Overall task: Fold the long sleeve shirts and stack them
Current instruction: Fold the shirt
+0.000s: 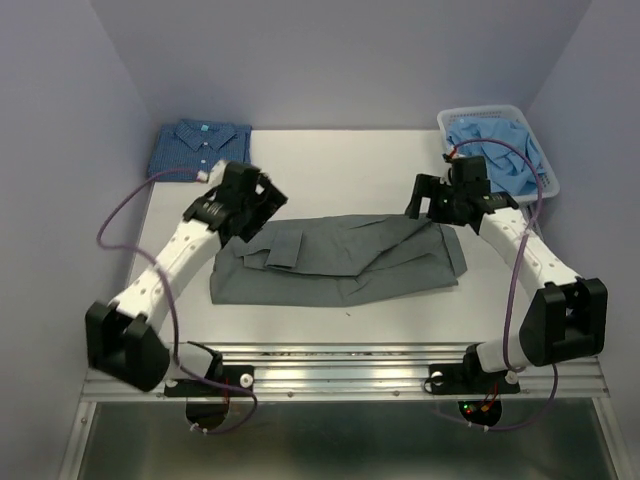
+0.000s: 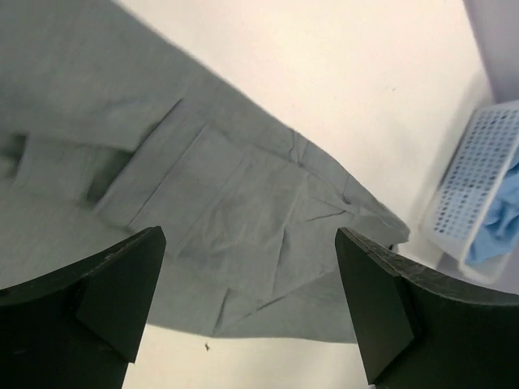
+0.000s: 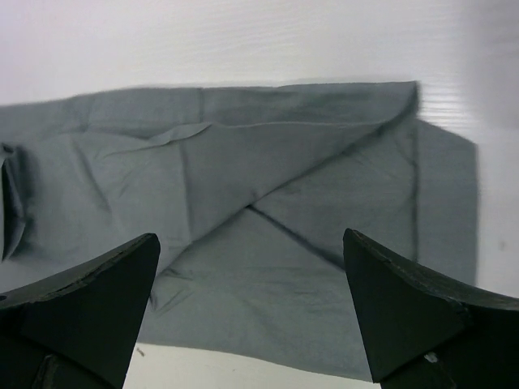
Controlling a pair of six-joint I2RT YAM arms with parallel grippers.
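The slate-grey long sleeve shirt (image 1: 340, 262) lies partly folded and rumpled across the middle of the table. The dark blue checked long sleeve shirt (image 1: 197, 148) sits folded at the back left corner, collar up. My left gripper (image 1: 262, 203) hovers over the grey shirt's left end. In the left wrist view it (image 2: 250, 235) stands open above the grey cloth (image 2: 219, 203) with nothing between its fingers. My right gripper (image 1: 430, 200) hangs over the shirt's right end. In the right wrist view it (image 3: 250, 235) is open and empty above the grey folds (image 3: 268, 243).
A white perforated basket (image 1: 449, 121) at the back right holds crumpled light blue cloth (image 1: 500, 150); the basket (image 2: 474, 182) also shows in the left wrist view. Pale walls close in the table on three sides. Purple cables loop beside both arms.
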